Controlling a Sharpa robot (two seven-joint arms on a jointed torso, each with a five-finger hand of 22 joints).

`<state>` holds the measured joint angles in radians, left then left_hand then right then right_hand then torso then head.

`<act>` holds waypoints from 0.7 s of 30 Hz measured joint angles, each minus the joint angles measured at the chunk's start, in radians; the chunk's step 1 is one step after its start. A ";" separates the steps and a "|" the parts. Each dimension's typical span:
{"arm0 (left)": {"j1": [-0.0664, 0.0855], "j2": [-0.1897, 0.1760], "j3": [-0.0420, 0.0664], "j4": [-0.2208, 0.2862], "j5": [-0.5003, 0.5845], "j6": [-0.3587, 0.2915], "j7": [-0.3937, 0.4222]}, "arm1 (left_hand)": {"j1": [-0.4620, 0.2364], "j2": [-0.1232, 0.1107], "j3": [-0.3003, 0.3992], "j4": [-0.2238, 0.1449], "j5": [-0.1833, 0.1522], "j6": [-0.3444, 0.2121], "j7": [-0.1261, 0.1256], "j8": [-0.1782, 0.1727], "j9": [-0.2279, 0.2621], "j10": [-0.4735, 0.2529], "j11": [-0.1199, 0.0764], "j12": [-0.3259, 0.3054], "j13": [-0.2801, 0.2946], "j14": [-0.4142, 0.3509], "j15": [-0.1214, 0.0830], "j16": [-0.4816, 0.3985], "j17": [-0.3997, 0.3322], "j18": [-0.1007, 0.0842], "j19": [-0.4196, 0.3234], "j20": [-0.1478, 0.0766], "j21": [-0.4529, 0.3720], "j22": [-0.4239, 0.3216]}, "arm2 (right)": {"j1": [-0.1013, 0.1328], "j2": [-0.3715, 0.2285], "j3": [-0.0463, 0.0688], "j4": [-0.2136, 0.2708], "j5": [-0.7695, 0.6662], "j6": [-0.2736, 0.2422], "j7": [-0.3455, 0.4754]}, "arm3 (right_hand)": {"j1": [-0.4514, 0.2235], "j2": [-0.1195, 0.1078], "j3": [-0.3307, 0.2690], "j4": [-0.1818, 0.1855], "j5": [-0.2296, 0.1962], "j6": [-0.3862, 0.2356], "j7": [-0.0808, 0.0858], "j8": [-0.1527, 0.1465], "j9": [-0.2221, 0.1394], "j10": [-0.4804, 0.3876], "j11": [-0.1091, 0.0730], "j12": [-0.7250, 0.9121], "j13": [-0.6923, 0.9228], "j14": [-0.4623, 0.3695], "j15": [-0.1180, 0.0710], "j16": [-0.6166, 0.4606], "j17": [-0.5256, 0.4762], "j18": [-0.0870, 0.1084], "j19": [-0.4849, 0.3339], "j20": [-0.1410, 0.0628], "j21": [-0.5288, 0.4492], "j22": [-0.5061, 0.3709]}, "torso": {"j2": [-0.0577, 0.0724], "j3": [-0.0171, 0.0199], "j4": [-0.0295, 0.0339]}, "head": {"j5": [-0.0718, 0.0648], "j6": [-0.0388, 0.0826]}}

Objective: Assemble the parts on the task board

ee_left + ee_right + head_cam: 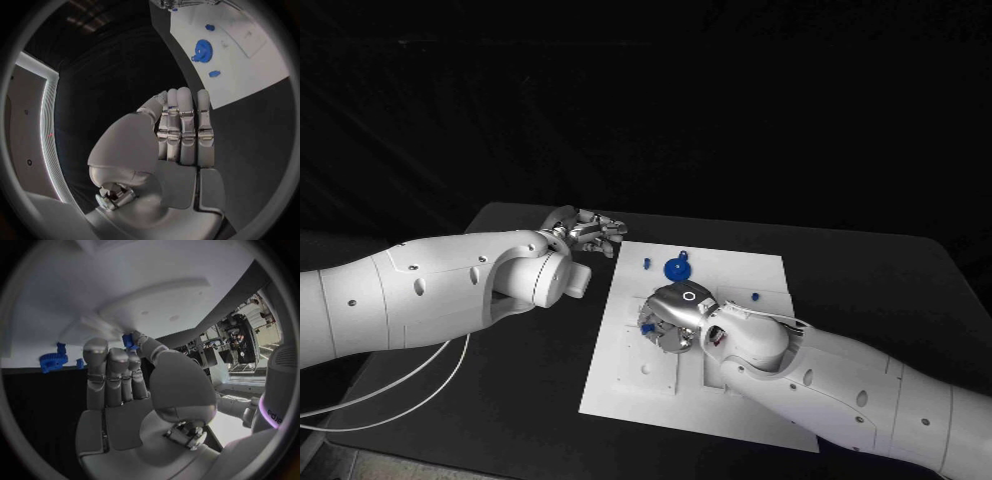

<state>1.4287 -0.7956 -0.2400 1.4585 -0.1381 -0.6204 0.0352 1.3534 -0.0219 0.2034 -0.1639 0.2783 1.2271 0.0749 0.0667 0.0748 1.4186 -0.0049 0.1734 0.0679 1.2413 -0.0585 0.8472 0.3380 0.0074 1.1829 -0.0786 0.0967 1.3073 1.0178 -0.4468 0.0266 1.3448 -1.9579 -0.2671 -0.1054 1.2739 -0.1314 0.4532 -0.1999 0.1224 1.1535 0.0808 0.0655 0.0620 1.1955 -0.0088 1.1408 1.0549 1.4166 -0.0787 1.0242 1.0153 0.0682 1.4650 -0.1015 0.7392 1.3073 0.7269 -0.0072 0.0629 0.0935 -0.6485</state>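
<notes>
The white task board point(733, 400) lies in the middle of the table. A blue gear point(678, 269) stands near its far edge, with a small blue peg point(648, 264) beside it and another small blue piece point(753, 296) to the right. My right hand point(678, 315) hovers low over the board's centre. In the right wrist view its thumb and a fingertip are closing on a small blue part point(129, 341); the gear point(51, 361) sits off to one side. My left hand point(584, 232) is raised beyond the board's far left corner, fingers extended, holding nothing point(178, 135).
The black table point(516, 400) surrounds the board, with bare surface on the left and at the far side. In the left wrist view the board point(250, 75) carries the gear point(202, 50) and two small blue pieces point(210, 27) point(214, 73).
</notes>
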 measured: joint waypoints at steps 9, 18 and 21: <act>0.001 0.000 0.000 0.000 0.000 0.000 -0.001 | 0.000 0.000 0.000 0.000 0.000 0.000 0.000 0.000 0.000 0.000 0.000 0.000 0.000 0.000 0.000 0.000 0.000 0.000 0.000 0.000 0.000 0.001 | -0.001 0.005 -0.001 -0.006 0.000 -0.018 -0.008 | -0.020 0.029 0.093 0.032 -0.068 0.058 -0.007 -0.005 -0.001 0.000 0.000 0.000 0.001 0.000 0.000 0.000 0.005 0.000 0.000 0.000 0.000 0.000 | 0.000 0.0007 0.0002 | 0.001 -0.002; 0.001 0.000 0.000 0.000 0.000 0.002 -0.004 | 0.000 0.000 0.000 0.000 0.000 -0.004 0.004 0.000 0.000 0.000 0.000 0.000 0.000 0.000 0.000 0.000 0.000 0.000 0.000 0.000 0.000 0.001 | -0.003 -0.012 -0.003 0.005 0.008 -0.051 -0.022 | -0.022 0.033 0.114 0.040 -0.068 0.089 -0.018 -0.007 -0.001 0.011 -0.011 0.000 0.007 0.004 -0.004 0.005 0.014 0.000 0.000 0.000 0.015 0.000 | 0.000 0.0016 -0.0012 | 0.003 -0.002; 0.001 0.000 0.000 0.000 -0.001 0.006 -0.005 | 0.000 0.000 0.000 0.000 0.000 -0.004 0.004 0.000 0.000 0.000 0.000 0.000 0.000 0.000 0.000 0.000 0.000 0.000 0.000 0.000 0.000 0.001 | -0.003 -0.032 -0.003 0.021 0.040 -0.067 -0.024 | -0.022 0.033 0.112 0.038 -0.068 0.098 -0.020 -0.005 -0.001 0.015 -0.014 0.000 0.011 0.007 -0.007 0.005 0.017 0.000 0.000 0.000 0.016 0.000 | 0.000 0.0017 -0.0020 | 0.003 0.000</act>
<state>1.4301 -0.7960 -0.2402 1.4588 -0.1389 -0.6145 0.0305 1.3534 -0.0219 0.2034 -0.1639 0.2783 1.2235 0.0784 0.0667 0.0750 1.4187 -0.0049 0.1734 0.0679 1.2413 -0.0585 0.8472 0.3379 0.0074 1.1832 -0.0782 0.0967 1.3079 1.0152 -0.4789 0.0241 1.3661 -1.9176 -0.3342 -0.1296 1.2518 -0.0987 0.5648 -0.1620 0.0541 1.2517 0.0607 0.0604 0.0613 1.2100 -0.0232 1.1408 1.0662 1.4241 -0.0862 1.0291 1.0319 0.0682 1.4650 -0.1015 0.7549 1.3073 0.7267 -0.0055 0.0609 0.0966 -0.6487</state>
